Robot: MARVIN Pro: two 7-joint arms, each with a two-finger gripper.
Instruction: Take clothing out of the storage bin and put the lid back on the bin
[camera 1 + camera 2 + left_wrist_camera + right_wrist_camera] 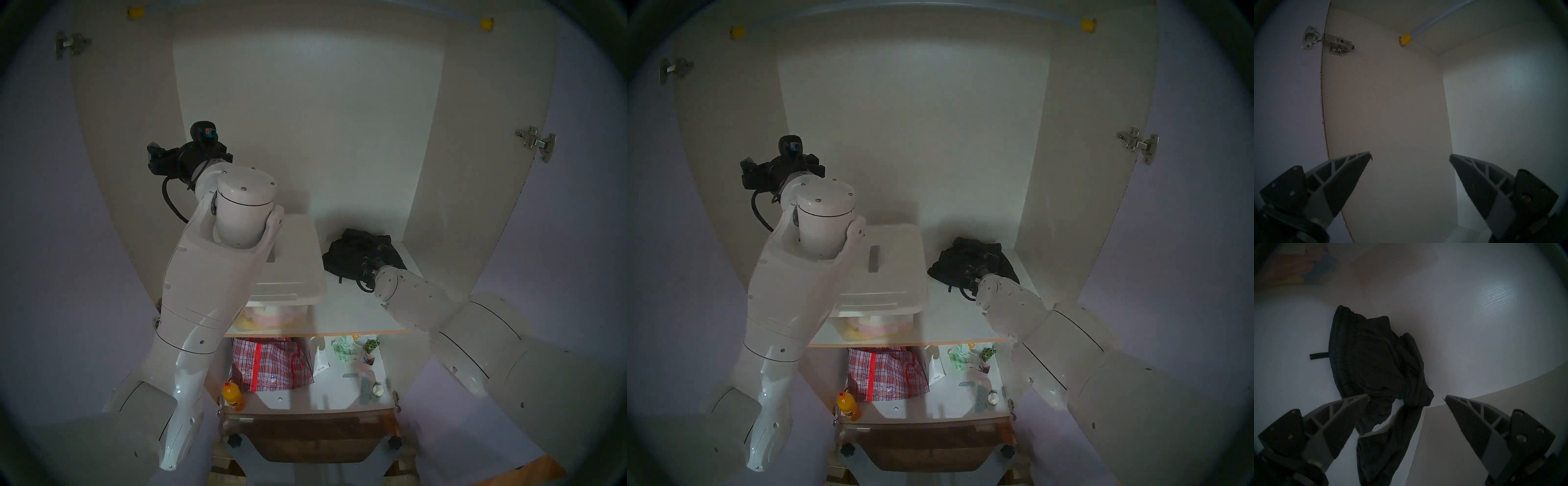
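Note:
The storage bin (271, 314) stands on the left of the upper shelf, with pink and yellow cloths showing through its clear front wall. The white lid (298, 251) lies on top of it, its grey handle (874, 259) at the centre. To the right of the bin, the black clothing (359, 254) lies crumpled on the shelf. My right gripper (1406, 396) hovers over the clothing's (1376, 361) near edge, open and holding nothing. My left gripper (1409, 157) is raised above the bin's left side, facing the cupboard's left wall, open and empty.
The cupboard's side walls and back panel close in the shelf. On the lower shelf lie a red-and-white checked bag (271, 363), an orange bottle (233, 395) and small items (353, 349). Door hinges (536, 142) and a yellow rail holder (1405, 39) stick out.

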